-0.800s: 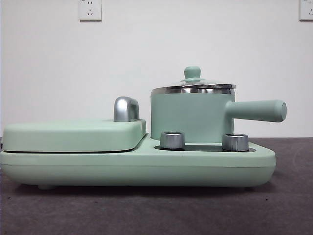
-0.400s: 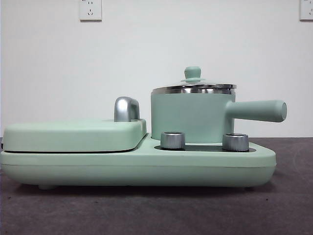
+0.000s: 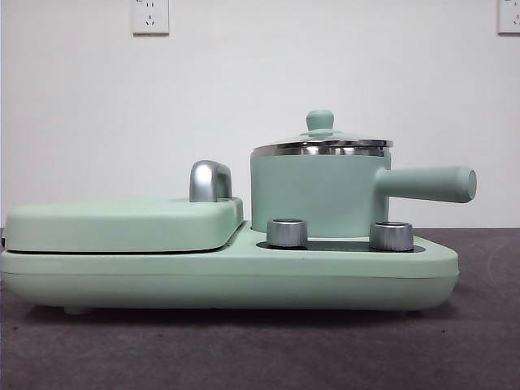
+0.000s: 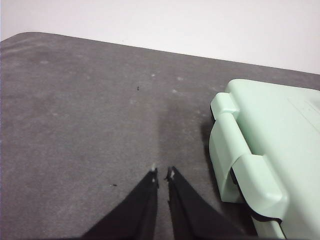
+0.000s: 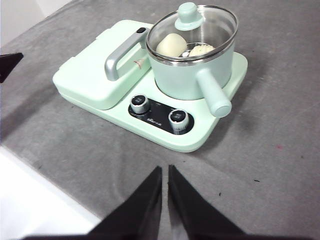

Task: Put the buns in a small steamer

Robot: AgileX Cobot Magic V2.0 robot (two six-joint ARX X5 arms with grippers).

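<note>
Two end effectors: both idle, away from the appliance, nothing held.
Left end effector [image 4: 163,173]: jaws nearly together, a thin slit between the tips; low over bare grey counter [image 4: 80,115], beside the hinged end of the griddle [image 4: 265,145].
Griddle [image 3: 122,223]: flat, mint-green, closed; chrome handle [image 3: 209,180] at its inner edge, next to the steamer.
Steamer [image 3: 317,195]: on the right half of the appliance, upright, straight handle pointing right; glass lid [image 5: 192,30] on, green knob [image 3: 319,121] on top.
Buns: both inside the steamer under the lid, side by side; smooth cream one [image 5: 171,45], paler rounder one [image 5: 201,49], its surface unclear through the glass.
Dials [image 3: 286,232]: two steel, in front of the steamer.
Right end effector [image 5: 164,172]: jaws narrow, almost touching; above the counter on the dial side, well apart from the appliance.
</note>
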